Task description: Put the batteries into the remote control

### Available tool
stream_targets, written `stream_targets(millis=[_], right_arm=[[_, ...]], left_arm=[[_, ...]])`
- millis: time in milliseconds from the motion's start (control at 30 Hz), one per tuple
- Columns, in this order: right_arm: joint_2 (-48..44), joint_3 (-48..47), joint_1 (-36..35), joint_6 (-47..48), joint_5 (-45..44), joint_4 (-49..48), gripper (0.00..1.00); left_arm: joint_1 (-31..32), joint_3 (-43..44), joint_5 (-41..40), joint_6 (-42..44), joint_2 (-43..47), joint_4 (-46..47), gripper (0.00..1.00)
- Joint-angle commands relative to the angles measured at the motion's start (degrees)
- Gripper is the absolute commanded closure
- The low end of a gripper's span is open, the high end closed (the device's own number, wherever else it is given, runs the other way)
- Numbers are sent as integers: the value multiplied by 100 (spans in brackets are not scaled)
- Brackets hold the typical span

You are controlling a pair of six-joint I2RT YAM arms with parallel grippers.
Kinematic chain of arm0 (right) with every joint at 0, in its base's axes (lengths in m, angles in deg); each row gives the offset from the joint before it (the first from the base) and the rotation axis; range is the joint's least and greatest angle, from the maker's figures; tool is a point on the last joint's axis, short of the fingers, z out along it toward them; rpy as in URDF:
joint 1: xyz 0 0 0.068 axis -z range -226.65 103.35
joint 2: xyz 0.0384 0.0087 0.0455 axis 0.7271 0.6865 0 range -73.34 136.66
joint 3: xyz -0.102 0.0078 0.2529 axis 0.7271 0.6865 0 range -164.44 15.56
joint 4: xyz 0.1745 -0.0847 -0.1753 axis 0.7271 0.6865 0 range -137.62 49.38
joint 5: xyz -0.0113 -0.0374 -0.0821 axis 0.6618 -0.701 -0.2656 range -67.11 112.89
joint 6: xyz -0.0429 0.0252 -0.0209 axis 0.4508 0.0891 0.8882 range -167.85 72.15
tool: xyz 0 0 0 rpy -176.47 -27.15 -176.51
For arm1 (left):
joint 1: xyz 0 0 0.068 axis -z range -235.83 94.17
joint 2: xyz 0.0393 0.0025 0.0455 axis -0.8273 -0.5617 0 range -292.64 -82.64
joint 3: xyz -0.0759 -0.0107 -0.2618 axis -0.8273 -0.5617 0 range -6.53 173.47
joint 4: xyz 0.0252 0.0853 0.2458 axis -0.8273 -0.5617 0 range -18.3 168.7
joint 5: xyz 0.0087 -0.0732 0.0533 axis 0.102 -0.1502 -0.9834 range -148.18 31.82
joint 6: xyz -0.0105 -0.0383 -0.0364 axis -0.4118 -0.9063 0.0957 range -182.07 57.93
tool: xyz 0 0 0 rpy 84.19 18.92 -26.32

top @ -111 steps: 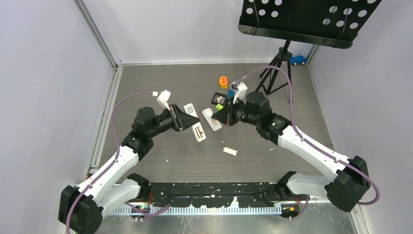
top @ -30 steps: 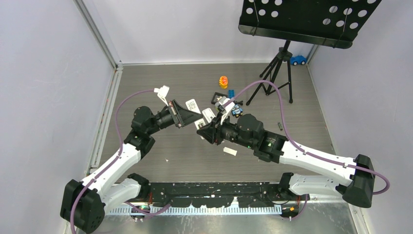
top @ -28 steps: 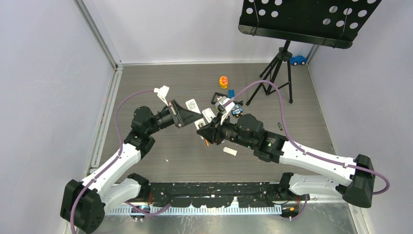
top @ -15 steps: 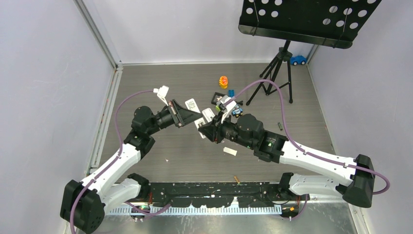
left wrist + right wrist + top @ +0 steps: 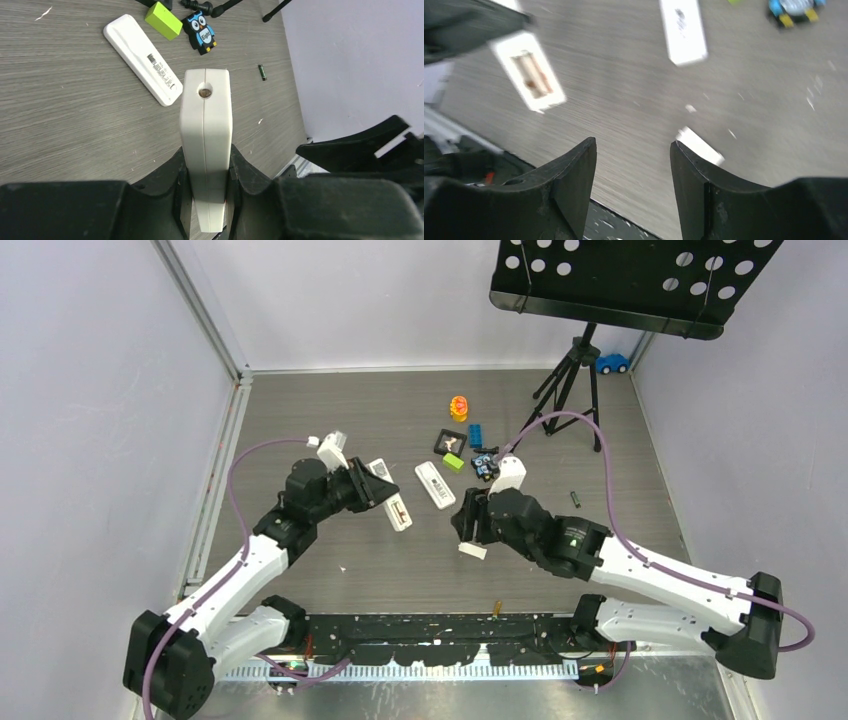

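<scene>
Since a second ago my right claw [image 5: 466, 520] has backed away from the broad white rectangular remote control [image 5: 398, 512] and now hangs with its jaws apart, gripping nothing, over the grey wood-grain counter [image 5: 330, 410]. My left claw [image 5: 375, 490] is clamped on the remote control's sides, its open back recess turned toward my right arm. One small orange battery [image 5: 497, 607] lies at the counter's near edge, and one dark battery [image 5: 574, 499] lies well off to the right
</scene>
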Motion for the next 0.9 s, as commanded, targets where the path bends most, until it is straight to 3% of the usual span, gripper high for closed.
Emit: stream_targets(millis=[0, 167, 500, 700, 867], right_arm=[[487, -451, 125, -1716, -807, 2661, 39], [1162, -318, 139, -2507, -66, 3741, 39], [361, 1041, 94, -3486, 1781, 3141, 39], [785, 1227, 86, -3625, 1959, 2797, 47], [1342, 1160, 86, -3715, 1835, 2776, 59]], left_arm=[[-20, -85, -142, 142, 9, 215, 100], [-20, -221, -108, 101, 93, 295, 100], [-20, -536, -224, 93, 324, 379, 100], [-23, -653, -239, 92, 348, 443, 100], [-29, -624, -251, 148, 389, 382, 100]])
